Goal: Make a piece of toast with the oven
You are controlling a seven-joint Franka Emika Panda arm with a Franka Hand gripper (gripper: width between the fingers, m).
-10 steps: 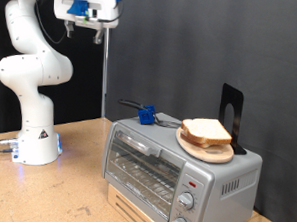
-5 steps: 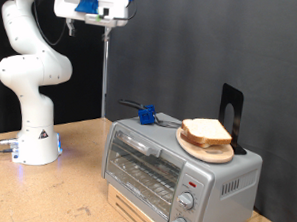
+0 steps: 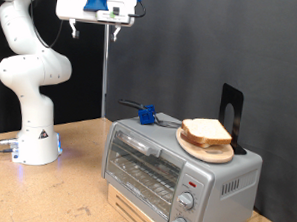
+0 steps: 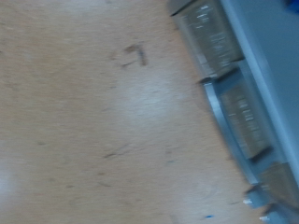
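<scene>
In the exterior view the tool (image 3: pixel 109 25) hangs high up, well apart from everything, with its fingers wide apart and nothing in them. The piece of toast (image 3: pixel 207 131) lies on top of a stack on a round board (image 3: pixel 203 149) on the oven (image 3: pixel 175 173), whose door looks shut. A grab could lift two slices.

The wrist view is blurry; it seems to show the surface (image 4: pixel 84 121) and the oven (image 4: pixel 245 93). Aiming by it could go wrong.

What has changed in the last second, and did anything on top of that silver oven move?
The gripper, high up, slid toward the exterior view's right, holding nothing. The pale bread slices on the round wooden board atop the small silver-grey toaster oven stayed put; its door is shut.
</scene>
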